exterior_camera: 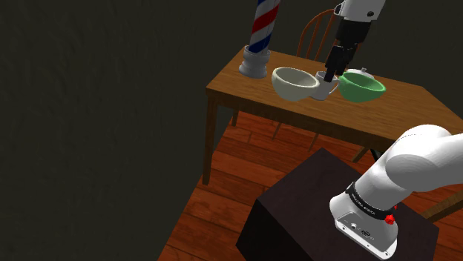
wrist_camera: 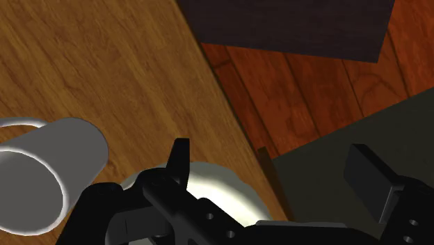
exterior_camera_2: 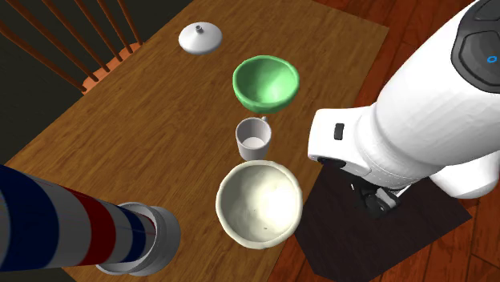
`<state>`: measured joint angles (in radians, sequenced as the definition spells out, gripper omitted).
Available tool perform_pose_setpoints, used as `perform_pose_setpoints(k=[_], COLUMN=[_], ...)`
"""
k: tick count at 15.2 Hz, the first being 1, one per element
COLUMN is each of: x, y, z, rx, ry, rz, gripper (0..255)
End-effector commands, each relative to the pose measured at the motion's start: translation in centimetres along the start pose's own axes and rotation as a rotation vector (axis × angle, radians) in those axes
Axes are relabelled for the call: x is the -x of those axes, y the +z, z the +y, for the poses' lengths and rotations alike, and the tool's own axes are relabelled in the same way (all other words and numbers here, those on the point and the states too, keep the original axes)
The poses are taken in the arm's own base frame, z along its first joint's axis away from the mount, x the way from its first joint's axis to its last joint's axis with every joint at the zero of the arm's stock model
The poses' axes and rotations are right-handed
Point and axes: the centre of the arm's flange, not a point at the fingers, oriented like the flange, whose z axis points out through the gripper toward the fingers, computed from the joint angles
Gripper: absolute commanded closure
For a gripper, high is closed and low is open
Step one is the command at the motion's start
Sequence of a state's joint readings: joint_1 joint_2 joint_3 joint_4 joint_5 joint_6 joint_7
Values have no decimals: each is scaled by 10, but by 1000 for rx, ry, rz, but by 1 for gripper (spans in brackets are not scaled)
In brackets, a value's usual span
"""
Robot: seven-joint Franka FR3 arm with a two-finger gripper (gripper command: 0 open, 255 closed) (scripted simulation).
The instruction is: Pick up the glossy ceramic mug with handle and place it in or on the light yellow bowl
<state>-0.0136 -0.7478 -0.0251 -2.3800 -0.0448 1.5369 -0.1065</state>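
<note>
A plain grey-white mug (exterior_camera_2: 253,138) with a handle stands upright on the wooden table (exterior_camera_2: 152,120), between a cream-yellow bowl (exterior_camera_2: 259,202) and a green bowl (exterior_camera_2: 266,82). In the shoulder view the mug (exterior_camera: 324,86) sits just under my black gripper (exterior_camera: 334,68), with the cream bowl (exterior_camera: 295,81) to that view's left. In the wrist view the gripper (wrist_camera: 271,159) is open and holds nothing. The mug (wrist_camera: 43,172) lies outside one of the fingers (wrist_camera: 179,159), apart from it. The cream bowl (wrist_camera: 224,193) shows below the hand, which hangs over the table's edge.
A striped barber pole (exterior_camera: 263,33) stands at the table's far corner. A white lid (exterior_camera_2: 200,38) lies beyond the green bowl (exterior_camera: 361,86). A wooden chair (exterior_camera: 320,30) stands behind the table. The dark stand (exterior_camera: 326,215) sits on the plank floor.
</note>
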Motion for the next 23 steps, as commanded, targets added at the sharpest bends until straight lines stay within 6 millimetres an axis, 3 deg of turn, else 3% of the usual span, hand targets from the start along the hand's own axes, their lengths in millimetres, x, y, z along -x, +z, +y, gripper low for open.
perform_pose_setpoints(k=[1,15,23], x=[0,-65,-67], y=[0,52,92], z=[0,152,154], rx=[0,51,51], ry=[0,-152,-152], rz=[0,55,55], gripper=[0,0,0])
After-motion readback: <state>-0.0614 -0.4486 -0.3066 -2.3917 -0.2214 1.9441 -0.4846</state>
